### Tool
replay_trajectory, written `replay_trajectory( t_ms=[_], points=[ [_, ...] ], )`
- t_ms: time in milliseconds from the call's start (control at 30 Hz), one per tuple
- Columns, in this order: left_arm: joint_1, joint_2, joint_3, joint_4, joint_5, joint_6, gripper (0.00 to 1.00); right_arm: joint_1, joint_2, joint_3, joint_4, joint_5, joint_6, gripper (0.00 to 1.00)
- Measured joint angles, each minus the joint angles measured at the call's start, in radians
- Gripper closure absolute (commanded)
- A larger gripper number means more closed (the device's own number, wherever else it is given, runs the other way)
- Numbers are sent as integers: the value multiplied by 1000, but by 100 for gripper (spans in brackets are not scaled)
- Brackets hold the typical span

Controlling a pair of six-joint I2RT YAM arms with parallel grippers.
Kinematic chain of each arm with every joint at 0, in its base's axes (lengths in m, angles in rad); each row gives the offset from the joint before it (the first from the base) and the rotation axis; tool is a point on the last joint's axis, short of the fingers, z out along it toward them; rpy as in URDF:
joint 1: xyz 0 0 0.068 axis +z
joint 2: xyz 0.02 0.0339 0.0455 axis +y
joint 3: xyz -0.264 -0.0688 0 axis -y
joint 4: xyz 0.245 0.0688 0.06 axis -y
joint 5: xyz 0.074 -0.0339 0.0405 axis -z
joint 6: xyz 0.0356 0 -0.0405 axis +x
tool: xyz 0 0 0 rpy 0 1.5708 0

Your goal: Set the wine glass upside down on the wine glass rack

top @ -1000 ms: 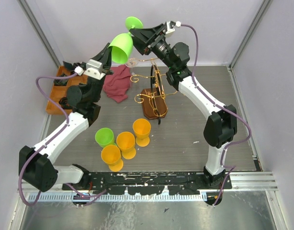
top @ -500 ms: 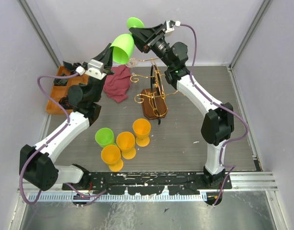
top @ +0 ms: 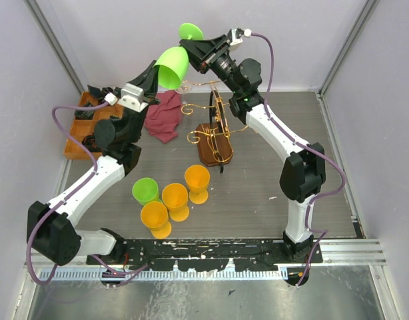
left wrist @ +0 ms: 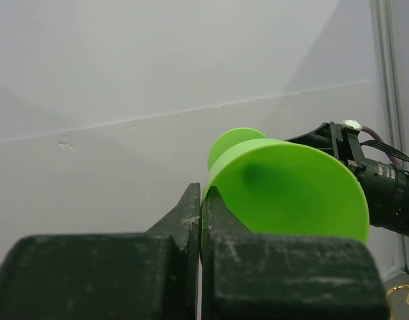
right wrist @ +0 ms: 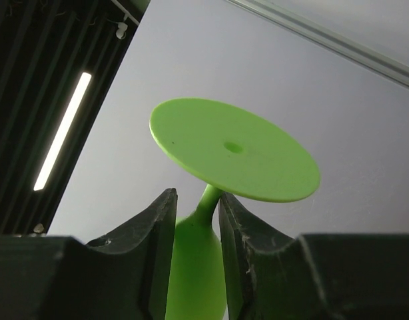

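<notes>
A bright green wine glass [top: 171,67] is held high in the air at the back of the table, lying tilted with its foot [top: 189,31] toward the back wall. My left gripper [top: 153,73] is shut on the bowl's rim [left wrist: 291,187], pinching the thin wall between its fingers [left wrist: 201,190]. My right gripper [top: 188,47] straddles the stem just under the foot [right wrist: 234,150]. Its jaws stand a little apart around the stem [right wrist: 194,195], one finger touching it and a gap at the other. The gold wire wine glass rack [top: 214,113] stands on its brown base [top: 214,152] below.
A maroon cloth [top: 163,115] lies left of the rack, and an orange tray [top: 81,137] sits at the far left. One green cup [top: 145,191] and three orange cups [top: 174,199] stand in front of the rack. The walls are close behind the glass.
The right gripper's jaws have narrowed around the glass's stem. The glass and both arms have barely shifted.
</notes>
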Motion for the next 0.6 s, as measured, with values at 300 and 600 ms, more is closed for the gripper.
replay_trajectory(
  t_ms=[300, 600],
  points=[
    [-6, -5, -1, -2, 9, -6, 96, -1, 3, 13, 11, 5, 28, 85],
    [-9, -8, -7, -26, 18, -6, 76, -4, 3, 20, 10, 6, 5, 93]
  ],
)
